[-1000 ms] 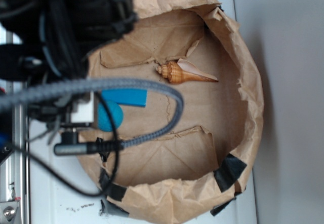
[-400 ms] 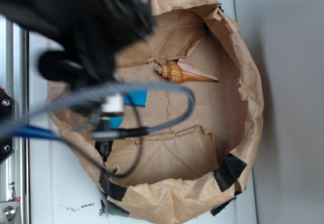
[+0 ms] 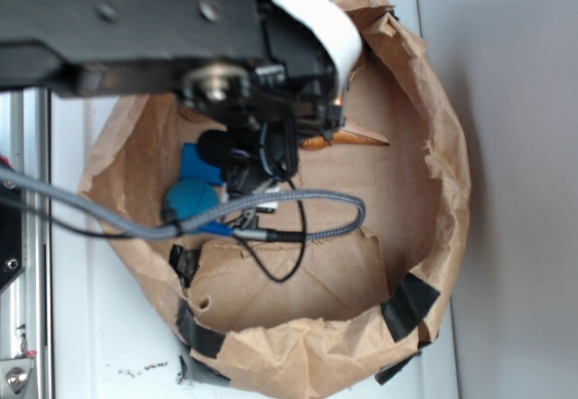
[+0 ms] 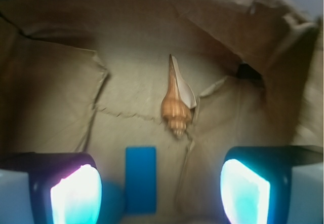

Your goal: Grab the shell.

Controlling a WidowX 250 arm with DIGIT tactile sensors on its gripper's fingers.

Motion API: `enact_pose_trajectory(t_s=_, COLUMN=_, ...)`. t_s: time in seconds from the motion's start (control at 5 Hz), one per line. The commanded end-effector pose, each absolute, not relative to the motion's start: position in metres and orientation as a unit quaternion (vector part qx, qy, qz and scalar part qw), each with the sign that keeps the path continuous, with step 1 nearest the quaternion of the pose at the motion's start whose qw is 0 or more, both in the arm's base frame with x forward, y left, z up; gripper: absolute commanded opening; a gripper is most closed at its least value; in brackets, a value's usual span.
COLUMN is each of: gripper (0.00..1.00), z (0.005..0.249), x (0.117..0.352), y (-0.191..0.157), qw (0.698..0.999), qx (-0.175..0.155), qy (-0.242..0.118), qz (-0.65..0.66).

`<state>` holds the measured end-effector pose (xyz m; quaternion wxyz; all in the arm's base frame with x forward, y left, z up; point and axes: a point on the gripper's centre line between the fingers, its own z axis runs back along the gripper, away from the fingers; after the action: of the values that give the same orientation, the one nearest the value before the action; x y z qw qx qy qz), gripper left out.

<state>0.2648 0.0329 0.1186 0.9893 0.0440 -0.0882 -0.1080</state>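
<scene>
The orange-brown spiral shell (image 4: 176,106) lies on the brown paper floor of the bag, its ribbed end toward me and its pointed tail away. In the exterior view only its tail (image 3: 357,138) shows past the arm. My gripper (image 4: 159,186) hangs above the floor, open wide, with nothing between its glowing pads (image 4: 76,193). The shell lies ahead of the jaws, slightly right of centre. In the exterior view the gripper itself is hidden under the black arm (image 3: 163,29).
A flat blue rectangle (image 4: 140,178) lies just ahead between the fingers; it also shows in the exterior view (image 3: 200,161). A blue ball (image 3: 188,200) sits beside it. Crumpled paper bag walls (image 3: 447,173) ring the floor. Grey and black cables (image 3: 298,223) loop over the bag.
The arm has swung right and forward over the bag, and now covers most of the shell in the exterior view. The shell and the blue things have not moved.
</scene>
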Motion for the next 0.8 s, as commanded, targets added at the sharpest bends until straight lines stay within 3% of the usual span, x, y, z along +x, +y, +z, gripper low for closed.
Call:
enact_pose_trajectory(t_s=0.0, gripper=1.00, z=0.119, x=0.282, y=0.037, qw=0.982, qx=0.050, qy=-0.124, qz=-0.134)
enact_pose_trajectory(t_s=0.4, gripper=1.00, z=0.119, x=0.282, y=0.037, qw=0.982, qx=0.050, qy=-0.124, qz=-0.134)
enact_pose_trajectory(t_s=0.6, gripper=1.00, z=0.100, x=0.292, y=0.039, qw=0.980, qx=0.045, qy=-0.142, qz=-0.131)
